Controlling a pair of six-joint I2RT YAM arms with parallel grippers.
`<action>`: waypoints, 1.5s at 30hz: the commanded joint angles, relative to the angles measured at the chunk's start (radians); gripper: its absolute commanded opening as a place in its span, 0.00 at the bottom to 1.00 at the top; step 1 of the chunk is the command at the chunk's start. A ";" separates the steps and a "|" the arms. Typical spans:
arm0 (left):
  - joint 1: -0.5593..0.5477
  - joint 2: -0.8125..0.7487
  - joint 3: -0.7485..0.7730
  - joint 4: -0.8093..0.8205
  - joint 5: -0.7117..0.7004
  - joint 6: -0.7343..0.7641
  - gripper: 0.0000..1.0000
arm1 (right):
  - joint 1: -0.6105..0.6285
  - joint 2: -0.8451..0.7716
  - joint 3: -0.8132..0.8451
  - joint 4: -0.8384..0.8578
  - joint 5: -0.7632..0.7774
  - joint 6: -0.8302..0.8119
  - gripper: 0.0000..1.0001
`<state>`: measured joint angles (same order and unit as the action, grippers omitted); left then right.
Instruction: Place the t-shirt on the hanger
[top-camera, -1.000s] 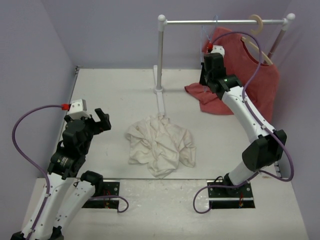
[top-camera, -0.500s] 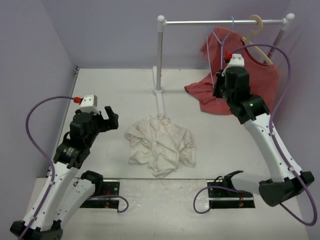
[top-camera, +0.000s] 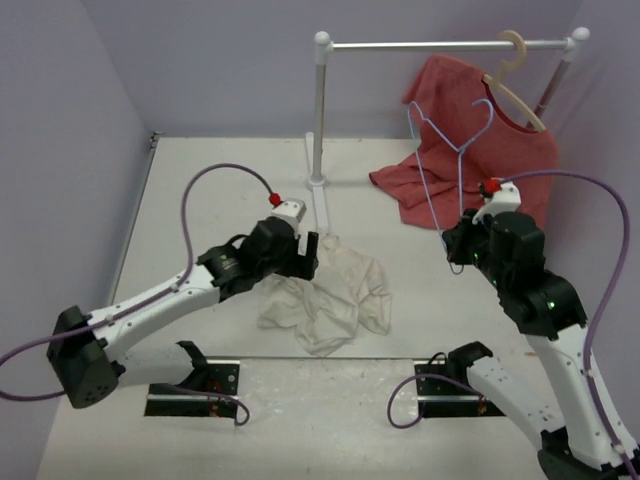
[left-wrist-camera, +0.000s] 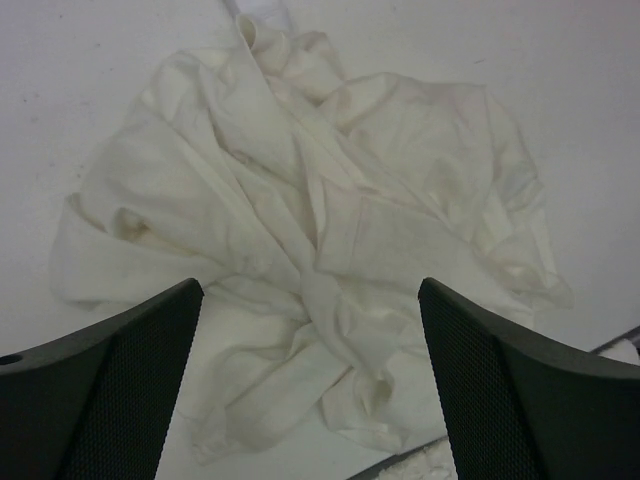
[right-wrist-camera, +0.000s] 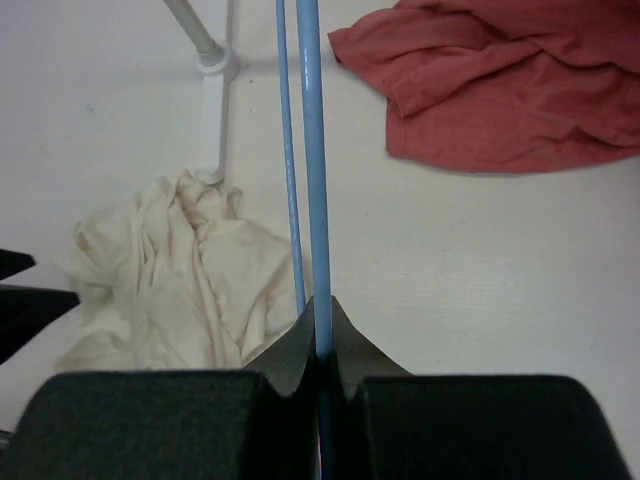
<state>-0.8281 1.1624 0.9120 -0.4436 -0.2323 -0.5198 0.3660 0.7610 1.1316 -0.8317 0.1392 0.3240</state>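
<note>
I am hovering my left gripper (top-camera: 308, 252), jaws spread wide, just over the upper-left edge of the t-shirt (left-wrist-camera: 330, 200). The shirt is lying crumpled in a heap on the counter (top-camera: 200, 200) near the middle of the top view, touching the foot of the rail stand (top-camera: 320, 190). My right gripper (right-wrist-camera: 320, 325) is pressed together on the thin wire of the hanger (right-wrist-camera: 308, 150). It is holding the hanger upright in the air at the right of the top view, apart from the rail and in front of the red t-shirt (top-camera: 500, 160).

The step in hand, as I judge it, is getting a useful hold on the cloth. I cannot tell from the heap which fold is the collar or the hem, so the raised ridge down the middle of the left wrist view looks like the best target. I should be aiming to pinch one edge rather than a thick bunch, so that the shirt can hang open when lifted. The wire is thin and could swivel in my right pinch, so that arm should move slowly and stay away from the red cloth.
</note>
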 joint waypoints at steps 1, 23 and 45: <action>-0.071 0.206 0.103 0.017 -0.137 -0.022 0.86 | -0.001 -0.071 -0.013 -0.023 0.004 0.035 0.00; -0.059 0.337 0.160 -0.147 -0.341 -0.069 0.00 | -0.001 -0.109 -0.037 0.028 -0.092 0.017 0.00; 0.030 0.530 0.223 0.071 -0.107 -0.113 0.46 | -0.002 -0.103 -0.039 0.046 -0.134 0.010 0.00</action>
<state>-0.8017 1.6726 1.0883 -0.4310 -0.3399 -0.5956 0.3656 0.6709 1.0824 -0.8383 0.0300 0.3466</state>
